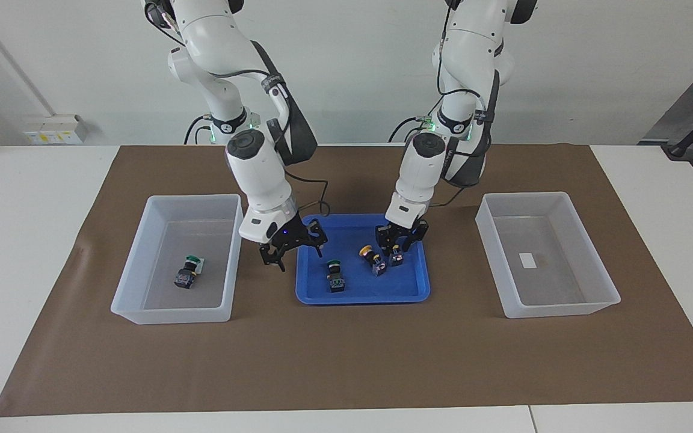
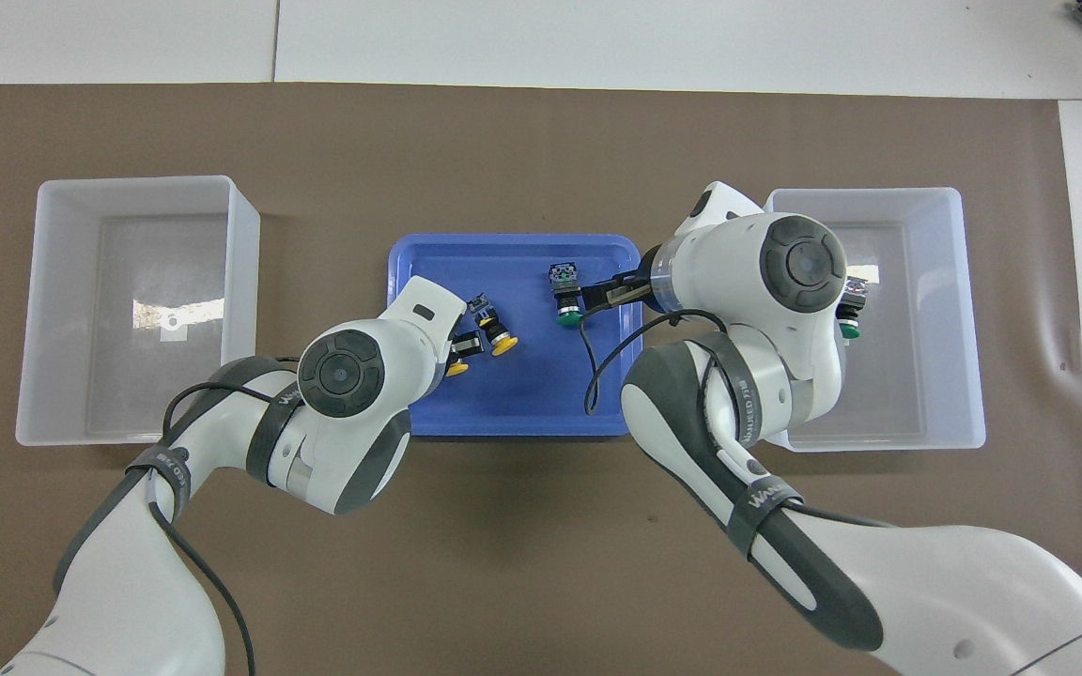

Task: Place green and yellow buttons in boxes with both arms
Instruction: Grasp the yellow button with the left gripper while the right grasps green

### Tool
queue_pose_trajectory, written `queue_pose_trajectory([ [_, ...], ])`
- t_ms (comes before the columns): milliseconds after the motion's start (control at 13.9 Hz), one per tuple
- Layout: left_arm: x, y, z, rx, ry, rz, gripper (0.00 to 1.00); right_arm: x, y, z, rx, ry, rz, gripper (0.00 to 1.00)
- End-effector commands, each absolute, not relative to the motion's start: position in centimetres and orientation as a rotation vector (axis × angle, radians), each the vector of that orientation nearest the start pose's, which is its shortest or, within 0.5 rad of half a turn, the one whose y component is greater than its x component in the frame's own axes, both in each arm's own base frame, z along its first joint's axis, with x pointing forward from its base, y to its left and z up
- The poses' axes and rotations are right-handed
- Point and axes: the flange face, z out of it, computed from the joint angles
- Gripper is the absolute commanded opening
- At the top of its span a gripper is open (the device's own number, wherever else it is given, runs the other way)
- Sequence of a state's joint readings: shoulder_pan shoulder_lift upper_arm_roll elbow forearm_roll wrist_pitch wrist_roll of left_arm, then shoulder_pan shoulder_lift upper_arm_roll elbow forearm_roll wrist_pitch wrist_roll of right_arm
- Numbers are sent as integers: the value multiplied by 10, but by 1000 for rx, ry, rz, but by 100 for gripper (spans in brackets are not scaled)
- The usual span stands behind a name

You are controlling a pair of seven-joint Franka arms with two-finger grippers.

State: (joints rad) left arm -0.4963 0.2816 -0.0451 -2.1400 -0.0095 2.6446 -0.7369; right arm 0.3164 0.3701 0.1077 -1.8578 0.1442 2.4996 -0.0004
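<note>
White tabletop [image 1: 33, 252] under a brown mat [image 1: 346, 355], plain wall at the robots' end

Containers:
- Blue tray [image 1: 409, 294], mid-mat, shallow rim. Holds one green button [image 1: 335, 275] lying on its side toward the right arm's end, and two yellow buttons toward the left arm's end: free yellow button [image 1: 372, 257] lying tilted, other yellow button [image 1: 396, 257] just beside it.
- Box [image 1: 136, 300] at the right arm's end: one green button [image 1: 187, 272] on its floor near a white label.
- Box [image 1: 599, 294] at the left arm's end: a white label only.

Grippers:
- Left gripper [image 1: 399, 248], low in the tray, jaws closing around the other yellow button; whether it is lifted off the tray floor cannot be told.
- Right gripper [image 1: 291, 243], jaws released, holding nothing, over the tray's rim at the right arm's end, above the strip between tray and box.

Room: bare mat between tray and each box; a broad bare band of mat farther from the robots than all three containers.

Buttons: black bodies, bluish-grey bases, round coloured caps
</note>
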Motion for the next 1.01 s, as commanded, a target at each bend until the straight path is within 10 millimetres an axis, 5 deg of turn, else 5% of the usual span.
queue_pose_trajectory([
  [0,513,-311,300,-3272,-397,-298,5,596,289,321,-2871,-449,-358,100],
  [288,551,-292,355,-3230,-471,-222,0,580,317,294,-2868,-512,-335,94],
  [432,579,-245,404,-3184,-573,-161,0,579,313,290,-2874,-501,-323,24],
  [505,593,-218,425,-3167,-621,-146,0,578,314,289,-2875,-493,-317,0],
  [721,620,-139,462,-3157,-512,-101,0,578,317,290,-2883,-390,-306,0],
  [937,628,-47,452,-3173,-282,-98,0,581,317,302,-2882,-319,-317,0],
])
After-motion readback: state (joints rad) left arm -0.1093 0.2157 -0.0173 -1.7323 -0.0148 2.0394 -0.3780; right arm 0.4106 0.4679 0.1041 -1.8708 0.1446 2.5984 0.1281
